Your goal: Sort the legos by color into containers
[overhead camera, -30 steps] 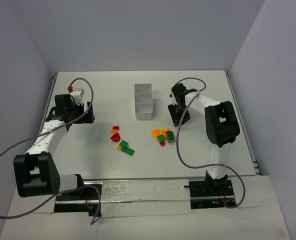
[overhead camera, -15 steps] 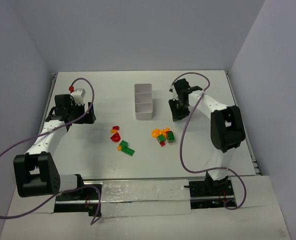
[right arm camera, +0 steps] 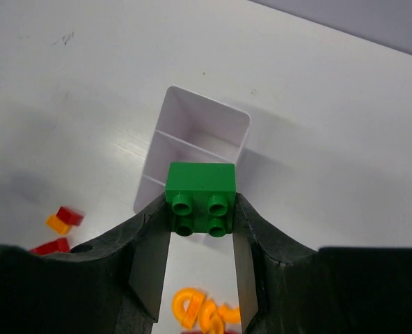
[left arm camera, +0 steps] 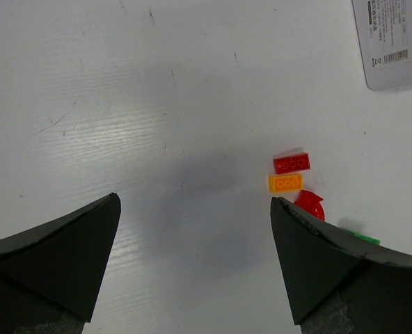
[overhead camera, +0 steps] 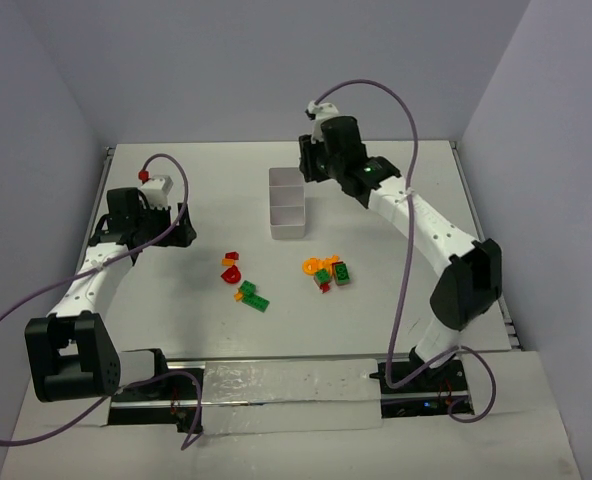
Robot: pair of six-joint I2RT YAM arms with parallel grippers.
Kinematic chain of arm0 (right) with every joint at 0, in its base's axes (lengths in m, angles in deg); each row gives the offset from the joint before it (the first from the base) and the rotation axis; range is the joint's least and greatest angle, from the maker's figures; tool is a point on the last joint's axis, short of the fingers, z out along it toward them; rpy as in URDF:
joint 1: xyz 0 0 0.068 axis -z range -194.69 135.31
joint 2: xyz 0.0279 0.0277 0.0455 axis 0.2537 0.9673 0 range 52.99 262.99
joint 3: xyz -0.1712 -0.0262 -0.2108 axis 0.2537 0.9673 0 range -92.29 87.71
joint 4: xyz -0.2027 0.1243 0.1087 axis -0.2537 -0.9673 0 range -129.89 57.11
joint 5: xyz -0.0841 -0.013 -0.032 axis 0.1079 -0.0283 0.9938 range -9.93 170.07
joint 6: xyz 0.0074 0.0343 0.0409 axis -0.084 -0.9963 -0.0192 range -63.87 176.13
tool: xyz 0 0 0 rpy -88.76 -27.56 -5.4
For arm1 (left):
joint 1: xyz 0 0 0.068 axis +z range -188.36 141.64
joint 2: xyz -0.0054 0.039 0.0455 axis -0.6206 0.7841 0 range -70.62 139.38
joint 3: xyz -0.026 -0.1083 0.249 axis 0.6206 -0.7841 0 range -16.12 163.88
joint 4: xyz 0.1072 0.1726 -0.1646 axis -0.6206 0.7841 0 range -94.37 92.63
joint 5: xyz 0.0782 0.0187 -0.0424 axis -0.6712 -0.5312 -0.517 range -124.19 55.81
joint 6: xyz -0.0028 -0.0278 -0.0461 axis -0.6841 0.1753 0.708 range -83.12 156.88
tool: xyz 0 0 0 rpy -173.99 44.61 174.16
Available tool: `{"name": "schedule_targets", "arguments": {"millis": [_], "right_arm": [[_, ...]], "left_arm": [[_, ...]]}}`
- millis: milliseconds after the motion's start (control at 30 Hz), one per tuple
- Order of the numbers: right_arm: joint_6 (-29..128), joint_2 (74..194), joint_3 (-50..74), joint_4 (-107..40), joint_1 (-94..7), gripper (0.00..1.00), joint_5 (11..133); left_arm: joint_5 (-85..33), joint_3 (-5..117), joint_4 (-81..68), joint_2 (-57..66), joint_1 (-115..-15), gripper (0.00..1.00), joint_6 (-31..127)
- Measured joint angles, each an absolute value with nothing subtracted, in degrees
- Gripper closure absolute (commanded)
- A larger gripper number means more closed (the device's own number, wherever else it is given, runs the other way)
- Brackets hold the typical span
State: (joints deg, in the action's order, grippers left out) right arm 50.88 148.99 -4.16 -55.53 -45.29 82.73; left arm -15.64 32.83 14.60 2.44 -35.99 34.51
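- My right gripper (right arm camera: 200, 212) is pinching a green brick (right arm camera: 200, 182), a two-by-two with its studs facing the wrist camera. One finger is pressed on each side of it, and it sits square and level in the grip.
- The white tray (right arm camera: 242, 136) lies straight past the brick. In the wrist view its long axis runs away from me, nearly in line with the gap between my fingers and only slightly skewed.
- The brick covers the tray's near part. The far compartment shows beyond it with nothing in it, and one divider is visible just above the brick.
- I cannot tell which compartment is directly under the brick. The arm is raised well off the table (left arm camera: 122, 83), and the overhead view puts the gripper beside the tray's far end, which height may be distorting.
- My judgement is that the coming move depends on this line-up. The brick has to go down and a little forward along the tray's axis, staying between the thin side walls.
- My left gripper (left arm camera: 195, 202) is spread wide with nothing in it, hanging low over bare table well to the left of the tray.
- A red brick (left arm camera: 292, 162) and an orange brick (left arm camera: 285, 183) lie touching just ahead and to the right of its right finger. That arm is the nearer one for the left-hand pile.
- The other loose pile (overhead camera: 326, 270), orange and green, sits on the table between the tray and my right base.
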Motion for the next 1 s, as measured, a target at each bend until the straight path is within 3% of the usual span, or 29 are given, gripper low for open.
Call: {"name": "schedule_targets", "arguments": {"millis": [400,733,867,1000], "right_arm": [[51.8,165.8,-12.8,-53.5,-50.1,0.93,92.5],[51.5,170.2,-17.7,-54.2,-50.1,0.86,94.5],[51.3,172.3,-19.4,-54.7,-50.1,0.72,94.9],[51.2,173.7,-20.1,-55.0,-50.1,0.71,95.3]], "left_arm": [[-16.3,32.8,14.6,2.1,-36.0,0.01,34.7],[-16.7,32.8,14.7,2.5,-36.0,0.01,34.7],[-17.0,32.8,14.7,2.5,-36.0,0.01,34.7],[-17.2,32.8,14.7,2.6,-36.0,0.01,34.7]]}}
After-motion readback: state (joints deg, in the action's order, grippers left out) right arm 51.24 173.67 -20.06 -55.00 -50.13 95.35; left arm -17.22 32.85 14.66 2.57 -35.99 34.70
